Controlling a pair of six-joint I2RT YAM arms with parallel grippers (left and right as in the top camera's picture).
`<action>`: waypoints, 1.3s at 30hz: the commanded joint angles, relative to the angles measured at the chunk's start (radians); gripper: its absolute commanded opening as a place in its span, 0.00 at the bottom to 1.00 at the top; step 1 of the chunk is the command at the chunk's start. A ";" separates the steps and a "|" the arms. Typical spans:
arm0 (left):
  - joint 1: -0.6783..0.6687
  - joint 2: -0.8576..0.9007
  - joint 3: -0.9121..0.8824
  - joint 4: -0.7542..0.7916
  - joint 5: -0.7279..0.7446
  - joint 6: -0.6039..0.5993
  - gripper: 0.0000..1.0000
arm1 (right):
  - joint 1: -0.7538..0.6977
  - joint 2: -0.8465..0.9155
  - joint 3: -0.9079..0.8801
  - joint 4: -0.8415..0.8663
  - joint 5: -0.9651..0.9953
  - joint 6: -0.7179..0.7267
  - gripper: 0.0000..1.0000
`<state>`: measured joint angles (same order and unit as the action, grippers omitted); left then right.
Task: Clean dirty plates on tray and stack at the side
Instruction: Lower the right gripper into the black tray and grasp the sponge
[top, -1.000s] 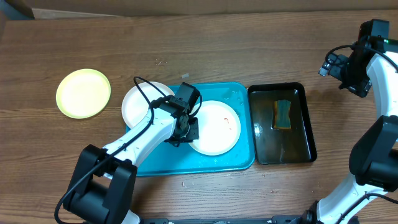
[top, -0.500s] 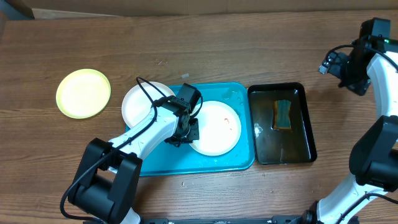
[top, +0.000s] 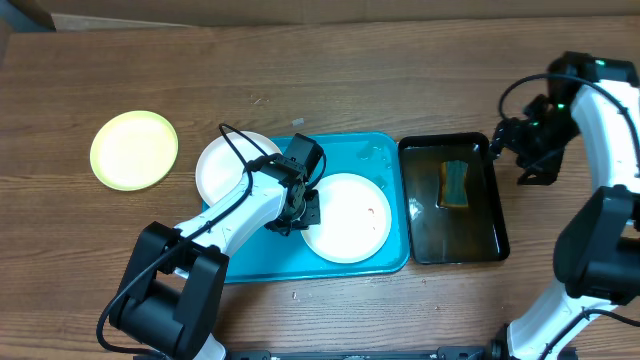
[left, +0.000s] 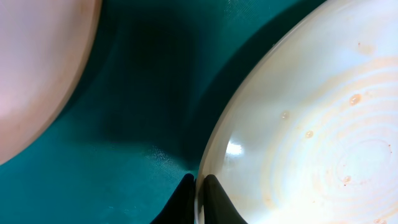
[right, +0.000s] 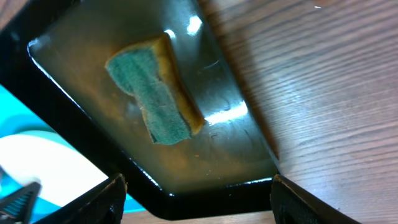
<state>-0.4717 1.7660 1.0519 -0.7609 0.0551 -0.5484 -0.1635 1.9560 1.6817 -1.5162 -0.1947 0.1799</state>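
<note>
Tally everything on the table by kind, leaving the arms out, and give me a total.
Plates: 3 (yellow-green plate, white plate, smeared white plate)
Tray: 1
Black tub: 1
Sponge: 1
Total: 6

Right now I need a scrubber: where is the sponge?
In the overhead view, the green-and-yellow sponge lies in the black rectangular tub, just right of the turquoise rectangular plastic tray.

The left arm (top: 235, 212) and right arm (top: 612, 110) are white with black joints. A thin black cable (top: 232, 145) loops at eleven o'clock from the black left gripper (top: 300, 222).
</note>
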 joint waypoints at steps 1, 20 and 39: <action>0.000 0.007 0.015 0.003 -0.011 -0.005 0.08 | 0.068 -0.007 -0.030 0.003 0.090 -0.004 0.75; 0.000 0.007 0.015 0.002 -0.011 -0.005 0.09 | 0.276 -0.007 -0.337 0.319 0.116 0.006 0.65; 0.000 0.007 0.015 0.002 -0.010 -0.005 0.10 | 0.286 -0.008 -0.369 0.303 0.093 0.036 0.38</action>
<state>-0.4717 1.7660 1.0519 -0.7616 0.0547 -0.5484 0.1223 1.9560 1.2659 -1.1790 -0.0898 0.2070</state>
